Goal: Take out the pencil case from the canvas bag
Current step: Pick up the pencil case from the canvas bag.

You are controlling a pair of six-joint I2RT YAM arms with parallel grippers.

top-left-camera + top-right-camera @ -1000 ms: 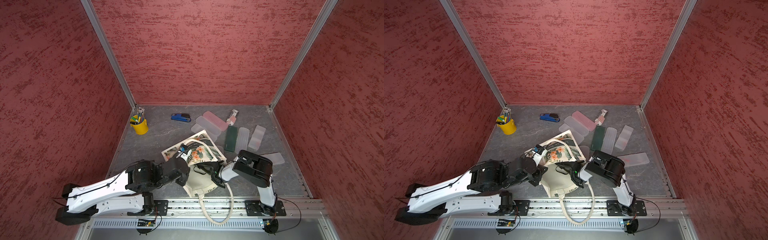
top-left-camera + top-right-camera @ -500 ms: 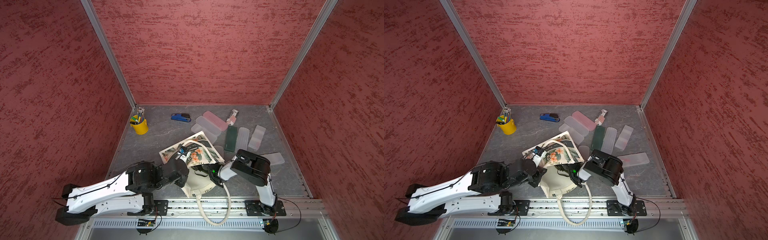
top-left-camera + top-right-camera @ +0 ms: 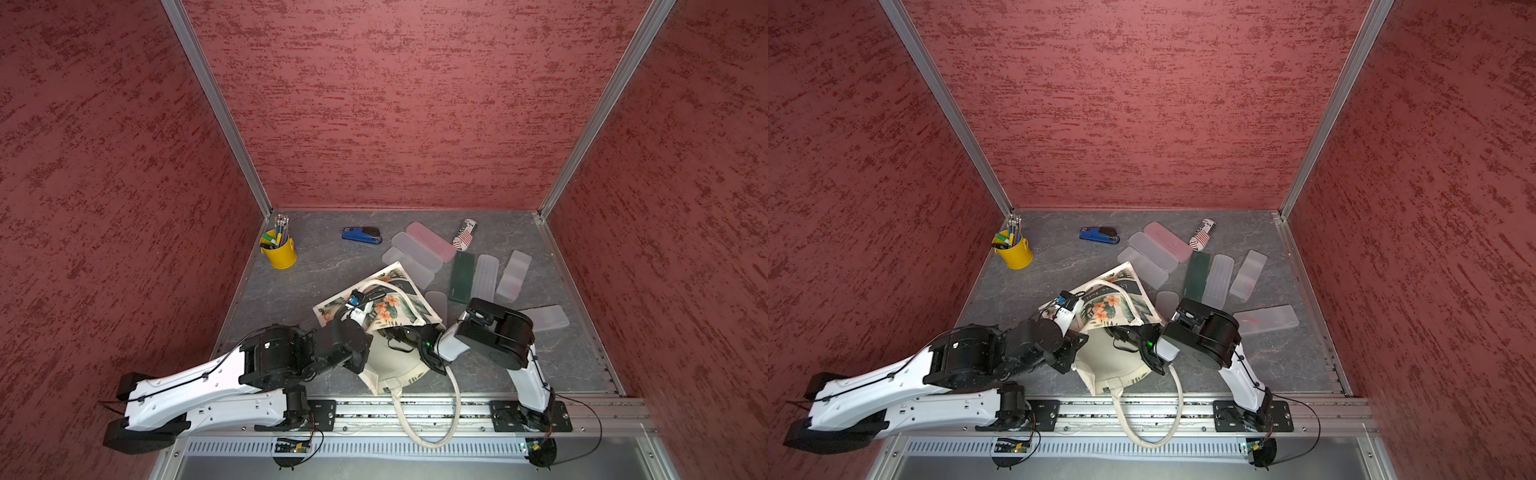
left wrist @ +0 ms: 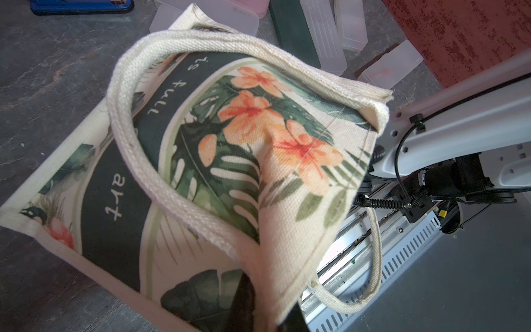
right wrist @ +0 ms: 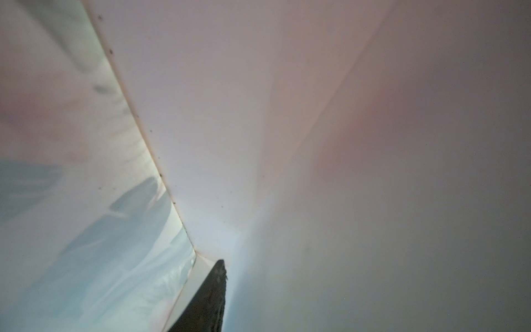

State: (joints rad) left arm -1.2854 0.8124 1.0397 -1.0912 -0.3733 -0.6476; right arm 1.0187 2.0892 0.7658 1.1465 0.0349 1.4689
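Cream canvas filled the right wrist view: only the inner walls and a seam point(image 5: 149, 149) of the canvas bag point(image 5: 258, 115) showed, with one dark finger point(image 5: 214, 296) of the right hand point(image 3: 402, 336) at the edge. Whether that hand's fingers stood apart or together could not be told. In both top views the canvas bag lay on its side on the bench point(image 3: 291, 286), its mouth toward the near rail point(image 3: 473, 409), and the right hand was inside that mouth. The left hand point(image 3: 367, 332) was clamped on the bag's upper lip, holding it lifted off the lower wall.

The pencil case was not visible anywhere inside the bag. It probably lay between the right hand's fingers, which had just closed on something. Doing the step well would mean the left hand holding the lip high and steady so the mouth did not sag. The right hand would then keep its hold and draw out only something firm, not a fold of canvas. Several frosted cases point(image 3: 484, 277) lay on the bench beyond the bag's bottom, outside it, and looked to be no part of this step.
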